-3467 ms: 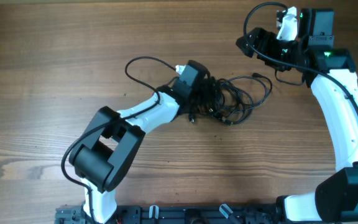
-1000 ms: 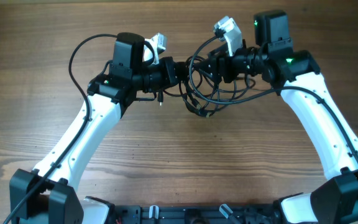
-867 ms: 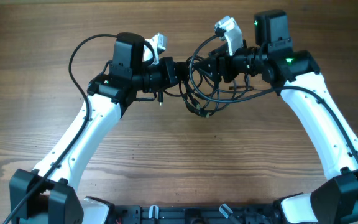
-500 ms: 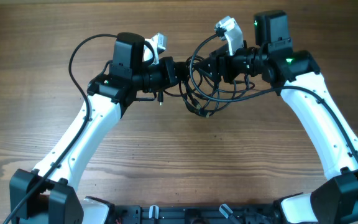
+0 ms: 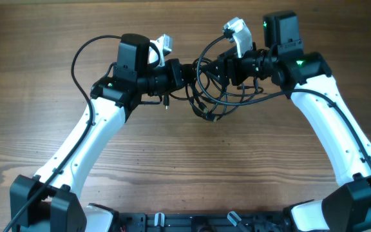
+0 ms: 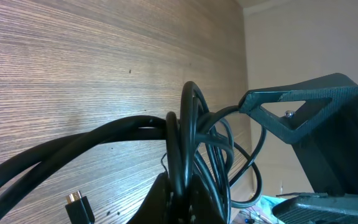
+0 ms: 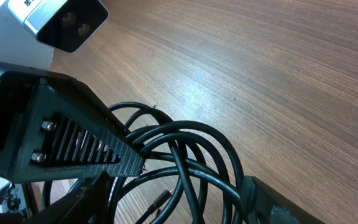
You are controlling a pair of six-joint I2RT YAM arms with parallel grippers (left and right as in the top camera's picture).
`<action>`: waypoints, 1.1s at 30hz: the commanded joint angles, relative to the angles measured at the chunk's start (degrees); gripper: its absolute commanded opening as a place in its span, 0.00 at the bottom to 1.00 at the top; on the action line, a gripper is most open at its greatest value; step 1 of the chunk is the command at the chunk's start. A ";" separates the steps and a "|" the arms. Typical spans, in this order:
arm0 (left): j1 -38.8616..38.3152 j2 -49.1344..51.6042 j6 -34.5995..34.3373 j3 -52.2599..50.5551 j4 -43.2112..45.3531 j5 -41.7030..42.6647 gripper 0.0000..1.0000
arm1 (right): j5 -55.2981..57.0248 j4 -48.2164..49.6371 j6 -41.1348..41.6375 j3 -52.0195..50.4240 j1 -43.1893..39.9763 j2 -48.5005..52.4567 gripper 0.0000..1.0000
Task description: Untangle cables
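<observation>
A tangle of black cables (image 5: 212, 96) hangs in the air between my two grippers above the middle of the table. My left gripper (image 5: 189, 72) comes in from the left and is shut on a few strands of the cables (image 6: 191, 124), pinched between its jaws (image 6: 182, 190). My right gripper (image 5: 219, 69) faces it from the right. Its fingers (image 7: 260, 198) stand wide apart, with loops of cable (image 7: 185, 149) running through the gap. A black plug (image 6: 78, 204) dangles below the left gripper, and a second plug end (image 7: 160, 202) shows under the loops.
The wooden table (image 5: 44, 129) lies below both raised arms. The left arm's own black lead (image 5: 82, 55) arcs out to the left. The left wrist's white camera (image 7: 67, 22) sits close in front of my right gripper.
In the oldest frame the tangle lay on the table under the left gripper, with the right arm away at the back right. Now the left arm holds it lifted between the two. Nothing has visibly moved in the last second.
</observation>
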 commanded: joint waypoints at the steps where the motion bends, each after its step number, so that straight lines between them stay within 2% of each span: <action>1: 0.35 -1.11 0.70 0.02 0.04 -1.22 0.04 | 0.48 0.31 2.49 1.31 0.50 -0.48 0.71; 5: 1.68 -1.11 0.70 0.02 -5.31 -8.00 0.04 | 3.98 -0.33 2.10 1.31 2.80 -0.48 0.71; 8: 4.00 -1.11 0.72 0.02 -7.54 -7.93 0.04 | 6.69 -0.20 2.25 1.31 4.79 -0.48 0.71; 11: 6.75 -1.14 1.46 0.02 -8.46 -3.30 0.04 | 8.55 -0.13 2.32 1.31 6.56 -0.39 0.71; 14: 10.01 -1.14 5.44 0.02 -8.17 6.86 0.04 | 12.68 -0.33 2.29 1.31 8.66 -0.33 0.71; 18: 12.55 -1.14 5.44 0.02 -8.15 13.07 0.04 | 14.95 -0.17 2.29 1.31 10.51 -0.31 0.71; 33: 13.03 -1.14 5.44 0.02 -7.76 18.38 0.04 | 17.49 2.71 1.66 1.31 11.39 3.17 0.65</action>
